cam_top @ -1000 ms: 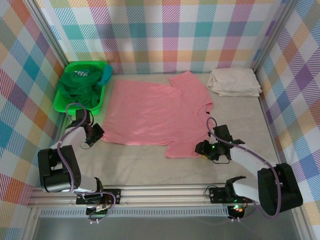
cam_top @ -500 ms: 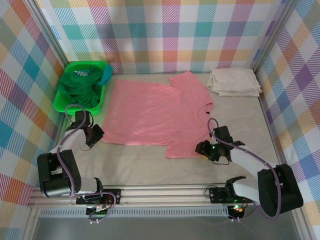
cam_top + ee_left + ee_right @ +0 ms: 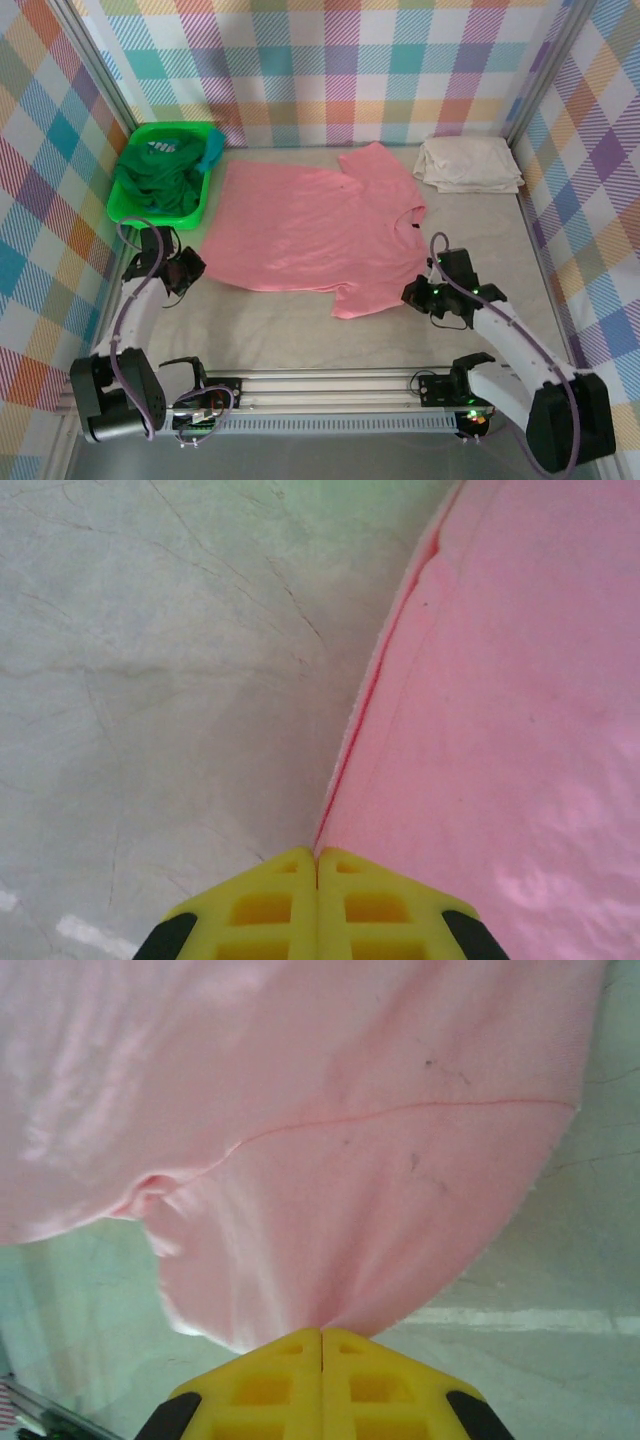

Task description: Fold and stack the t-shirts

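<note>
We see the salmon-pink t-shirt (image 3: 310, 225) spread flat across the middle of the table (image 3: 270, 335), collar toward the right. Our left gripper (image 3: 317, 862) is clamped on its near left hem corner, yellow jaws pressed together with the cloth edge running into them. Our right gripper (image 3: 321, 1340) pinches the near right edge by the sleeve, where the cloth puckers. A cream-white t-shirt (image 3: 468, 163) lies folded in the far right corner. Dark green t-shirts (image 3: 155, 185) and a teal t-shirt (image 3: 213, 150) sit heaped in the green bin (image 3: 175, 126) at far left

The salmon-pink t-shirt (image 3: 300, 225) lies spread flat; left pincer (image 3: 197, 267) at its near-left corner; right pincer (image 3: 409, 293) at its near sleeve
</note>
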{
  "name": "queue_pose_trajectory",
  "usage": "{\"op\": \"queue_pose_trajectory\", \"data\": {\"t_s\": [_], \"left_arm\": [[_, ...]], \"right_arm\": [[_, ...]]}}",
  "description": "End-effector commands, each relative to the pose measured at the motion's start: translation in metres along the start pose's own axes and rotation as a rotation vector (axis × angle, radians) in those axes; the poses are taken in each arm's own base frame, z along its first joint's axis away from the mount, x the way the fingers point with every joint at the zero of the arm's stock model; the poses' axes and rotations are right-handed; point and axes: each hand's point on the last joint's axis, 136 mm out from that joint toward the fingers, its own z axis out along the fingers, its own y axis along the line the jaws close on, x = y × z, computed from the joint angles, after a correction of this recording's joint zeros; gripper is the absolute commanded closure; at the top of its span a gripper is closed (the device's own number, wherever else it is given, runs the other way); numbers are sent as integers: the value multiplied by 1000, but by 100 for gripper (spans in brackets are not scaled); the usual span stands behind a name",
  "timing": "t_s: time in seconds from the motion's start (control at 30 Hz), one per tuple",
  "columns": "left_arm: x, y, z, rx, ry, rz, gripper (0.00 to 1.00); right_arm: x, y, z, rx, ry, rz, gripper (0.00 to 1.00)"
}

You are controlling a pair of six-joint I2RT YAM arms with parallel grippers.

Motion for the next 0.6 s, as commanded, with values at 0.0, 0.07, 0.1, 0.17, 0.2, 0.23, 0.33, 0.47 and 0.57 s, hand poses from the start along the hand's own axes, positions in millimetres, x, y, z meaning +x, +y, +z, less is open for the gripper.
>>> {"op": "queue_pose_trajectory", "data": {"t_s": [0.0,0.07,0.1,0.17,0.2,0.23,0.33,0.47,0.57], "left_arm": [[19,8,-12,-7,55,-51,100],[21,9,-20,-7,46,-51,100],[21,9,-24,-8,39,-57,100],[24,8,-30,-5,45,-63,100],[25,8,-33,-3,50,-64,100],[27,8,-34,1,50,-62,100],[32,12,-30,-8,66,-67,100],[29,16,-13,-17,83,-56,100],[29,20,0,-28,93,-60,100]], "right_arm": [[13,4,-16,5,58,69,100],[12,7,-21,10,62,74,100],[12,8,-24,19,63,86,100],[10,14,-27,-1,72,115,100],[9,19,-29,-24,75,129,100],[7,23,-31,-39,75,138,100],[3,30,-36,-61,70,170,100],[-8,22,-25,-18,57,173,99],[-22,4,-12,80,26,132,88]]}}
